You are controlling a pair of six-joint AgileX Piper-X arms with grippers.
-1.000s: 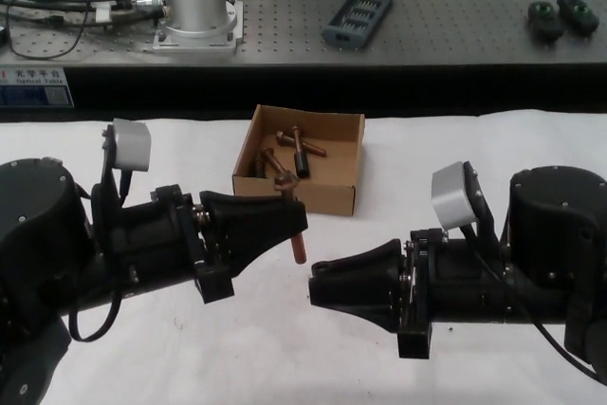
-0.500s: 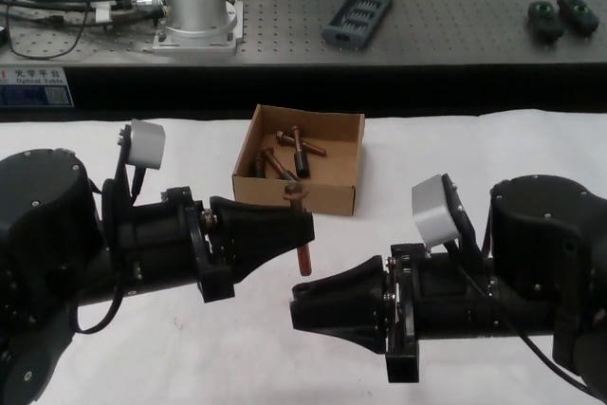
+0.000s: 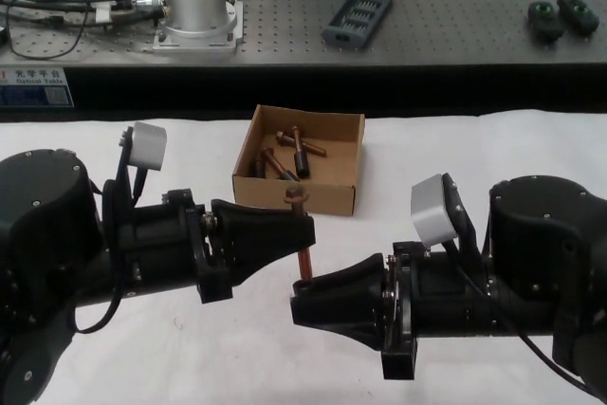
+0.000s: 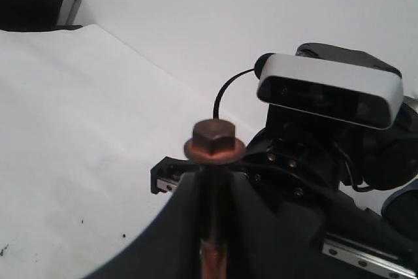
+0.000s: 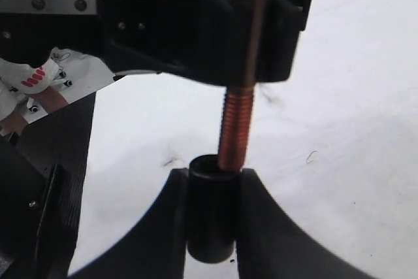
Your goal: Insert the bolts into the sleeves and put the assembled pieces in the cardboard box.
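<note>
My left gripper [image 3: 302, 225] is shut on a copper bolt [image 3: 303, 251] and holds it upright, hex head [image 4: 213, 142] on top. The bolt's threaded end [image 5: 234, 132] enters the mouth of a black sleeve [image 5: 211, 207]. That sleeve stands upright in my right gripper [image 5: 210, 217], which is shut on it just below the left gripper over the white cloth. My right gripper [image 3: 302, 299] sits directly under the bolt in the high view. Behind them stands the cardboard box [image 3: 341, 194] with several assembled pieces [image 3: 289, 156] inside.
The white cloth [image 3: 474, 154] covers the bench around both arms. Beyond it lies a perforated metal table with a metal post base [image 3: 194, 7], a dark tray [image 3: 358, 12] and two black parts [image 3: 562, 18].
My left gripper has held the bolt almost still; the right gripper has come leftward under it. The bolt's tip now meets the sleeve's mouth.
</note>
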